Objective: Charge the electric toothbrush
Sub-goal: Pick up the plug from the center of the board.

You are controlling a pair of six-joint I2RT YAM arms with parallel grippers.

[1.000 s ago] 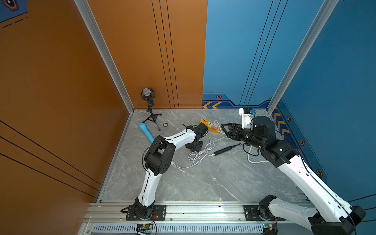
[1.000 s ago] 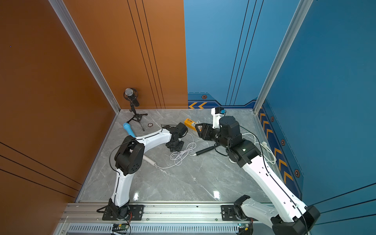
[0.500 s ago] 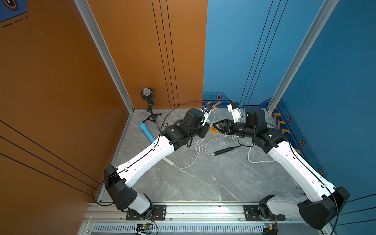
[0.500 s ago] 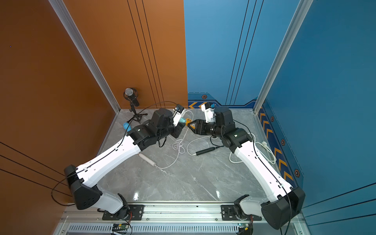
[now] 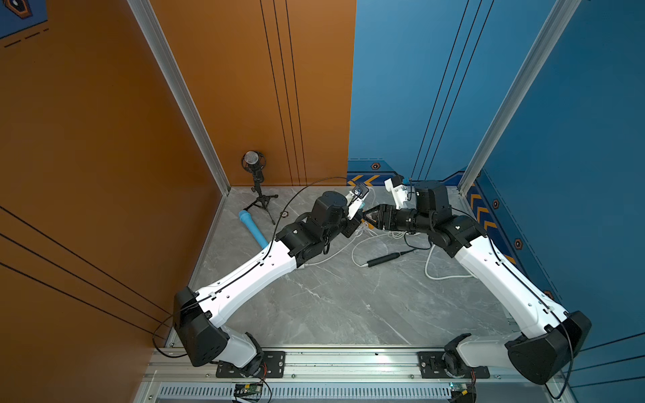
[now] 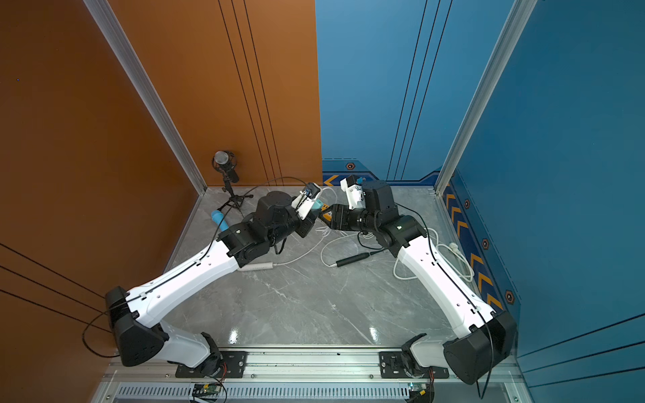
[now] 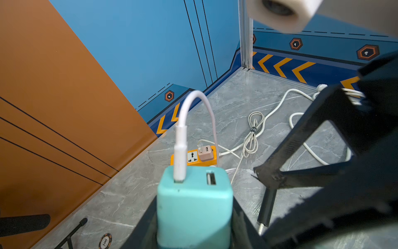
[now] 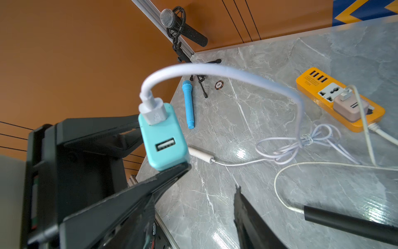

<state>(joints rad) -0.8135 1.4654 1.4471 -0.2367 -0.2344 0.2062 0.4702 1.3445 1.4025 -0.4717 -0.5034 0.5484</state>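
Toothbrush (image 5: pixel 384 260), slim and black, lies flat on the grey floor (image 5: pixel 331 307) between our arms, apart from the orange power strip (image 8: pixel 307 83). Our left gripper (image 7: pixel 193 226) pinches the teal charger (image 7: pixel 193 200), raised off the floor with a white cable (image 7: pixel 183 120) plugged in. Our right gripper (image 8: pixel 212 176) stands spread, one fingertip (image 8: pixel 183 169) at the charger's corner; we cannot tell whether it touches.

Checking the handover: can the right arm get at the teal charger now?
Probably yes: the right claw stands open beside the teal charger, whose free end sticks out of the left claw; nothing lies between.
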